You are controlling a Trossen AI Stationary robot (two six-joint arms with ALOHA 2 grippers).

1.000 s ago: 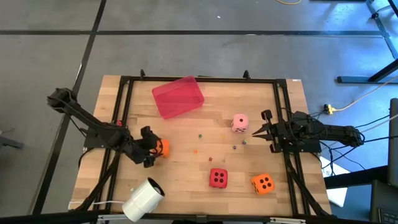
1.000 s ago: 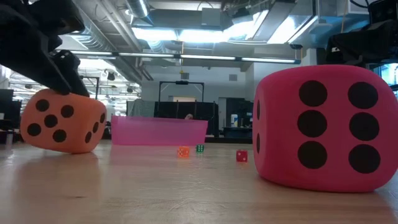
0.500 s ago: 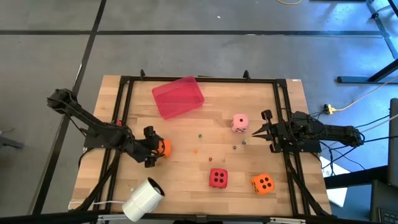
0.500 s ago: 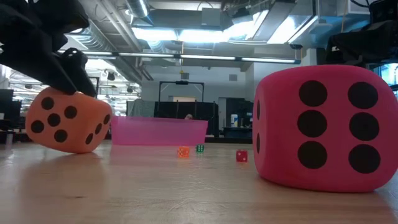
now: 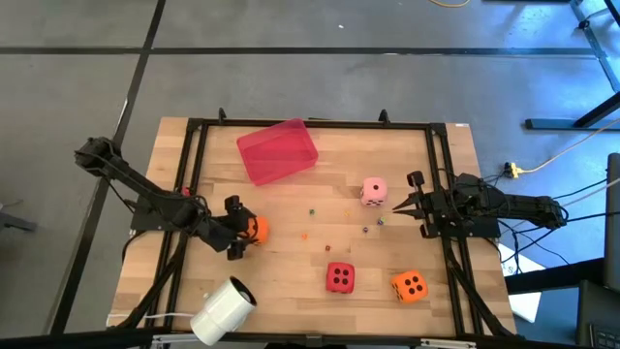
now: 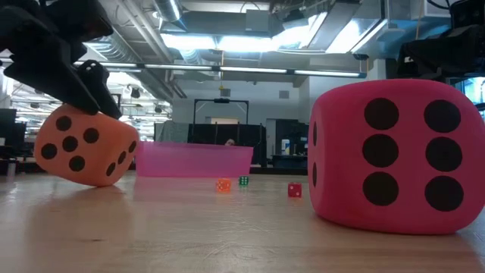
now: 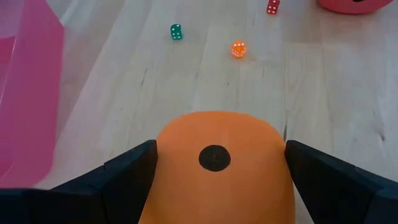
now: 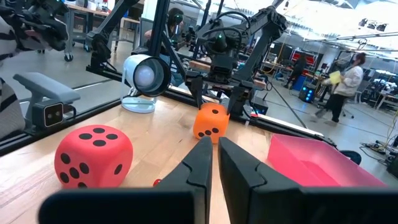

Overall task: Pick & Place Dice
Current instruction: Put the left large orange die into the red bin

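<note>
An orange die (image 5: pixel 254 230) sits left of the table's middle between the fingers of my left gripper (image 5: pixel 242 231). In the left wrist view it fills the gap between the fingers (image 7: pixel 214 165), and in the low view it is tilted (image 6: pixel 83 148). A pink die (image 5: pixel 374 191), a red die (image 5: pixel 339 277) and a second orange die (image 5: pixel 410 286) rest flat on the wood. My right gripper (image 5: pixel 400 206) waits slightly open at the table's right side, beside the pink die, touching nothing. My left gripper pinches the orange die by two opposite side faces (image 7: pixel 163 168), one finger (image 7: pixel 124 177) on each. The fingers slant down from the table's left. The one-pip face (image 7: pixel 214 157) faces the wrist. The die is tilted (image 6: pixel 83 148); whether its lower corner touches the wood I cannot tell.
A flat red tray (image 5: pixel 277 151) lies at the far side, left of the middle. Tiny coloured dice (image 5: pixel 312 211) are scattered mid-table. A white cylindrical device (image 5: pixel 225 308) stands at the near left edge. A dark frame (image 5: pixel 310 123) borders the table.
My left gripper has rolled a little in place with the orange die in its hold. The die has tipped: in the low view its left side has come up and it leans further over than a second ago.
</note>
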